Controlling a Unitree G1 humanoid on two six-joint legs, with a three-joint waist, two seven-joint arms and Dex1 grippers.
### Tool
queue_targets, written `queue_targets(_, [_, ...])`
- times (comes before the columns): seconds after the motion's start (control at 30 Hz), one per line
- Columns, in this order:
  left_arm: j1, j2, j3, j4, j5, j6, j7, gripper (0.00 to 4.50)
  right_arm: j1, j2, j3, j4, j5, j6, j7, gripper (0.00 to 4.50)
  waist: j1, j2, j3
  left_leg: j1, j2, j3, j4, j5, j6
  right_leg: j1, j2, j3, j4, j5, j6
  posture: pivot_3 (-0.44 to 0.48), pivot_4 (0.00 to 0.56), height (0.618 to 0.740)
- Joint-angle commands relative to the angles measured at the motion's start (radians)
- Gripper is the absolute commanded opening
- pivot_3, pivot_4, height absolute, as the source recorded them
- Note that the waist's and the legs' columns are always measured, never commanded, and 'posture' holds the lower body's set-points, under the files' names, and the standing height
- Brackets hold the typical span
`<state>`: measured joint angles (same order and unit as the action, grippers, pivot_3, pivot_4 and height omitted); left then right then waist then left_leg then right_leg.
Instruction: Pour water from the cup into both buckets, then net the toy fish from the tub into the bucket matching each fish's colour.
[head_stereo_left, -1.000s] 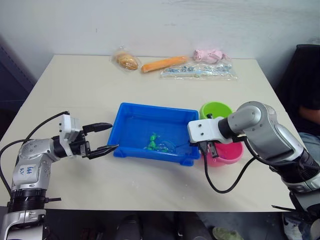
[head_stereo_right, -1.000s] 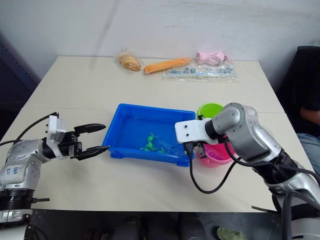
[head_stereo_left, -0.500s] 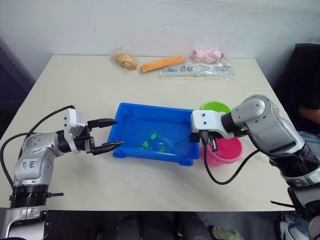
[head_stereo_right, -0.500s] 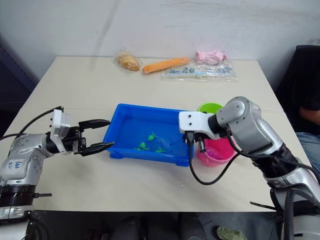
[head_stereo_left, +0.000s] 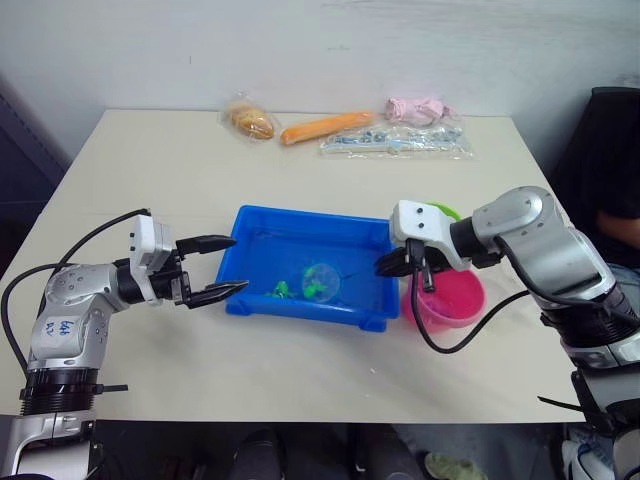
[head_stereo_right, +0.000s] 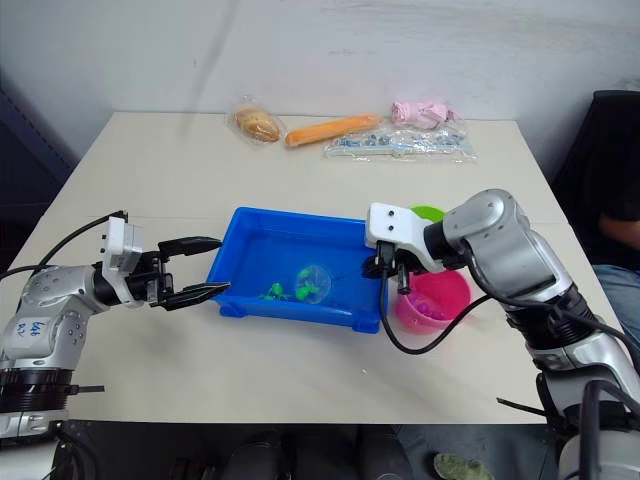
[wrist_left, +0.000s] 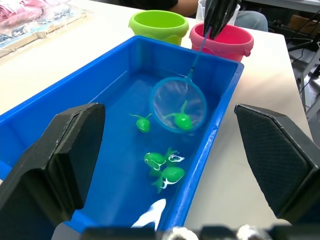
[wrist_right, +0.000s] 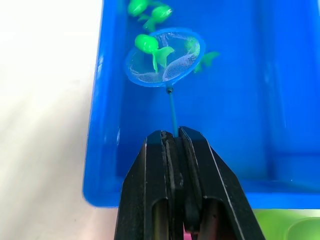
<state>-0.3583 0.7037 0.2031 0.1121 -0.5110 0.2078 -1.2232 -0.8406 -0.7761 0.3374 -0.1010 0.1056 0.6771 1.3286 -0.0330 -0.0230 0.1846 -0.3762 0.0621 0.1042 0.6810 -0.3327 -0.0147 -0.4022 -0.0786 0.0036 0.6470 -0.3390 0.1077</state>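
Observation:
The blue tub (head_stereo_left: 262, 232) holds water and several green toy fish (wrist_left: 165, 166). My right gripper (head_stereo_left: 393, 263) hovers at the tub's right rim, shut on the thin handle of the net (head_stereo_left: 321, 281). The net's blue ring (wrist_right: 164, 56) is low in the middle of the tub, with one green fish (wrist_left: 183, 121) inside it. The pink bucket (head_stereo_left: 453, 298) stands right of the tub. Behind it is the green bucket (head_stereo_left: 440, 211), partly hidden by my right wrist. My left gripper (head_stereo_left: 238, 264) is open around the tub's left rim. The cup is beyond the pink bucket.
Along the table's far edge lie a bagged bun (head_stereo_left: 250, 121), a carrot (head_stereo_left: 327, 127), a clear bag of small parts (head_stereo_left: 398, 142) and a pink bundle (head_stereo_left: 418, 108). A black cable (head_stereo_left: 445, 343) loops down from my right wrist. A seated person (head_stereo_left: 615, 160) is at the right.
My right gripper rose a little at the tub's right rim, the net barely shifting. My left gripper stayed at the tub's left rim.

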Motion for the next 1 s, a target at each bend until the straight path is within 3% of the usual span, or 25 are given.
queue_targets(0.03, [-0.016, 0.000, 0.001, -0.028, -0.008, -0.011, 0.003, 4.46, -0.006, -0.022, -0.057, 0.014, 0.023, -0.019, -0.011, 0.00, 0.000, 0.000, 0.000, 0.000, 0.000, 0.000, 0.000, 0.000, 0.000, 0.000, 0.000, 0.000, 0.000, 0.000, 0.000, 0.000, 0.150, 0.740])
queue_targets(0.33, [-0.045, -0.016, -0.012, -0.007, -0.001, -0.023, 0.001, 4.46, -0.016, -0.081, -0.202, -0.010, 0.156, 0.086, -0.006, 0.00, 0.003, 0.000, 0.000, -0.002, 0.000, 0.001, 0.000, 0.000, 0.000, -0.003, 0.000, 0.001, 0.001, 0.000, 0.000, 0.000, 0.150, 0.740])
queue_targets(0.5, [-0.074, -0.030, -0.029, 0.009, 0.001, -0.028, -0.007, 4.46, 0.025, -0.141, -0.312, -0.125, 0.265, 0.215, -0.038, 0.00, 0.003, 0.000, 0.000, -0.008, 0.000, 0.001, 0.001, 0.000, 0.000, -0.010, 0.000, 0.001, 0.003, 0.000, 0.000, 0.000, 0.150, 0.740])
queue_targets(0.77, [-0.137, -0.056, -0.063, 0.041, 0.004, -0.020, -0.011, 4.46, 0.242, -0.197, -0.609, -0.339, 0.443, 0.435, -0.176, 0.00, 0.006, 0.000, 0.000, -0.011, -0.001, 0.000, 0.002, 0.000, 0.000, -0.011, 0.000, 0.000, 0.006, 0.000, 0.000, 0.000, 0.150, 0.740])
queue_targets(1.0, [-0.209, -0.089, -0.089, 0.074, 0.019, 0.026, 0.033, 4.46, 0.491, -0.216, -0.863, -0.480, 0.482, 0.480, -0.287, 0.00, 0.009, 0.000, 0.000, -0.011, -0.002, 0.000, 0.002, 0.000, 0.000, -0.011, 0.001, 0.001, 0.006, 0.000, 0.001, 0.000, 0.150, 0.740])
